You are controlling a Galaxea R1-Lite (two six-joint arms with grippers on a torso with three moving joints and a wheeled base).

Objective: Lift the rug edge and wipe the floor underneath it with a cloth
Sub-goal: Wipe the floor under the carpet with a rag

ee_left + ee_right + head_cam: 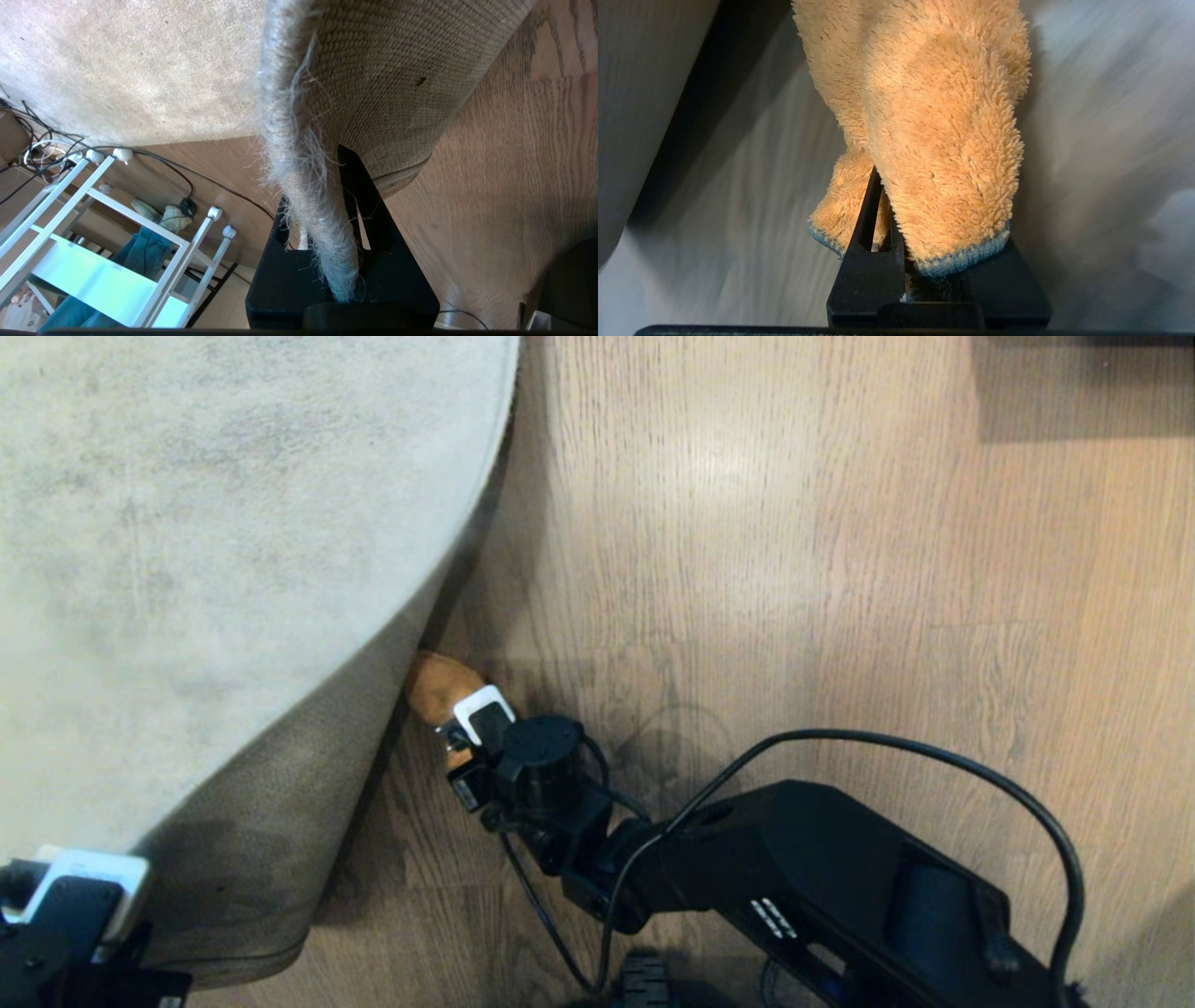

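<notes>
My left gripper [327,186] is shut on the rug edge [303,154] and holds it up off the floor [514,163]; the frayed pale pile and the woven brownish backing [387,74] show. In the head view the left gripper [79,896] sits at the lower left, with the lifted rug edge [401,644] curling up from the floor [747,569]. My right gripper [896,186] is shut on the cloth [943,126], a fluffy tan rag with a bluish hem. In the head view the right gripper [457,714] presses the cloth [437,686] to the floor at the shadowed gap under the raised rug.
The rug's pale top [187,523] fills the left of the head view. A black cable [934,756] loops over my right arm. The left wrist view shows a white rack [117,224], floor cables [187,172] and a person's blue trouser legs [140,256] beyond the rug.
</notes>
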